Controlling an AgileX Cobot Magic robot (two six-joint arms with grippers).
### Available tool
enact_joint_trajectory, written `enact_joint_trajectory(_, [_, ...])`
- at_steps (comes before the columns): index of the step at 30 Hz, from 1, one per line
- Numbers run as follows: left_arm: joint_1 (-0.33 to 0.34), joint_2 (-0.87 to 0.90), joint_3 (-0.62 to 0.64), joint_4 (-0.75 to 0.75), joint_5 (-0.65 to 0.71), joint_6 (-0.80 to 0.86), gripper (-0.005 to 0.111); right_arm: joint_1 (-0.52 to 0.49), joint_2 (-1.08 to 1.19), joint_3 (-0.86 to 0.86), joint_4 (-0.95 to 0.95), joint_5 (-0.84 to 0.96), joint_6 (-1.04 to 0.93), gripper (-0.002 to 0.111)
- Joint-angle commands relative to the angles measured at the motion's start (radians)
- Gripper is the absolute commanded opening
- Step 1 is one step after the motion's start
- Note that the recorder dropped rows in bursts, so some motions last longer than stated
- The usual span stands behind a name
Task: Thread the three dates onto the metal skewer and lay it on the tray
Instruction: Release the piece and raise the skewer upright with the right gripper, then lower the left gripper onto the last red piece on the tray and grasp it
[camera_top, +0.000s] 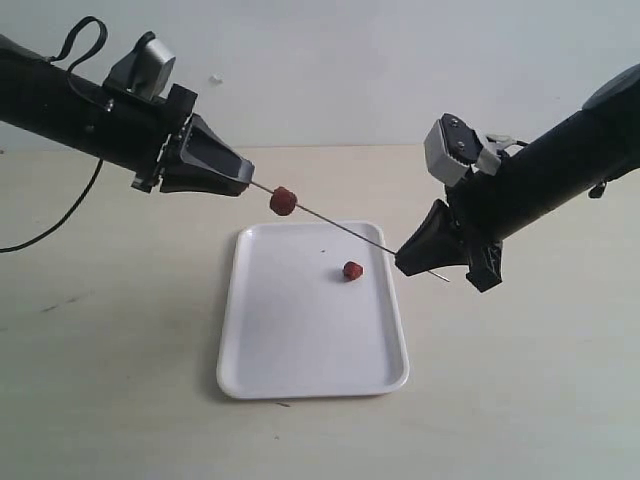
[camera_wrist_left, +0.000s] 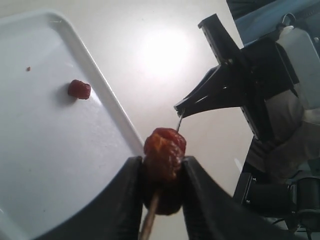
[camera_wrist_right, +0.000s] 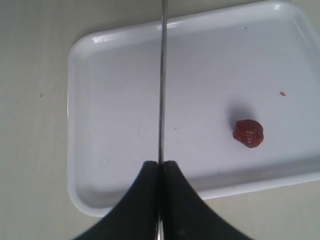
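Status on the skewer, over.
Right gripper shut on skewer. Left gripper pinching held date at its end. Threaded date near left gripper, loose date on tray. Nothing blocking.

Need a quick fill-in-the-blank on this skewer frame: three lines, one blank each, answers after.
1. The right gripper is shut on the thin metal ___.
2. One loose date lies on the white ___.
3. The threaded date sits nearer the ___ gripper than the other one.

Missing words: skewer; tray; left, meaning the left gripper.
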Motion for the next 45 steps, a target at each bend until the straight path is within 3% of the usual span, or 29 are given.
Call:
enact_joint_trajectory(1, [-0.012,-0.001,0.001,-0.019,0.007,0.006,0.039,-0.003,-0.001,-0.002,0.046,0.009,-0.002,0.000])
enact_joint_trajectory(6, [-0.012,-0.001,0.001,-0.019,-0.002,0.004,0.059,-0.003,-0.001,-0.002,0.046,-0.010,0.008,0.000])
enact_joint_trajectory(9, [-0.010,-0.001,0.001,-0.019,-0.041,0.004,0.064,-0.003,-0.001,-0.002,0.041,-0.078,0.071,0.000])
enact_joint_trajectory(20, [0.019,-0.001,0.001,-0.024,-0.121,0.030,0.064,-0.003,-0.001,-0.002,0.027,-0.159,0.114,0.000])
enact_joint_trajectory(25, [0.019,-0.001,0.001,-0.020,-0.123,0.081,0.063,-0.008,-0.008,-0.002,0.194,-0.232,0.114,0.000])
enact_joint_trajectory(31, [0.015,-0.001,0.001,0.065,-0.144,0.081,0.063,-0.063,-0.067,-0.002,0.288,-0.244,0.249,0.000])
enact_joint_trajectory(34, [-0.002,-0.001,0.001,0.117,-0.156,0.081,0.063,-0.106,-0.089,-0.002,0.330,-0.187,0.338,0.000])
enact_joint_trajectory(40, [-0.085,-0.001,0.001,0.185,-0.270,0.084,0.063,-0.168,-0.096,-0.002,0.428,0.124,0.266,0.000])
enact_joint_trajectory(45, [-0.174,0.000,0.001,0.272,-0.352,0.084,0.063,-0.219,-0.111,-0.002,0.415,0.116,0.295,0.000])
